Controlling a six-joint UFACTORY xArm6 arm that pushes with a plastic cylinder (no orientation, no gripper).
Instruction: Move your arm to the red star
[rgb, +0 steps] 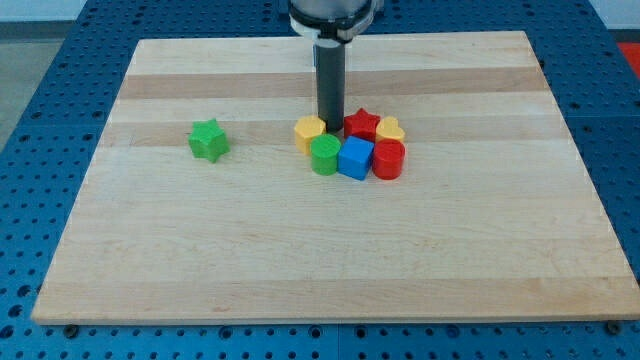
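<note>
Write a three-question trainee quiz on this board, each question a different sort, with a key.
1. True or false: my tip rests between the yellow block and the red star.
2. Which block sits alone at the view's left? A) blue cube B) green star C) red cylinder
3. Fill in: the blue cube lies between the green block and the ____ cylinder.

Key: 1 true; 2 B, the green star; 3 red, the red cylinder.

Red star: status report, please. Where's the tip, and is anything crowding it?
My tip down beside red star, on its left. Yellow block on tip's other side. Green cylinder, blue cube crowd below.
</note>
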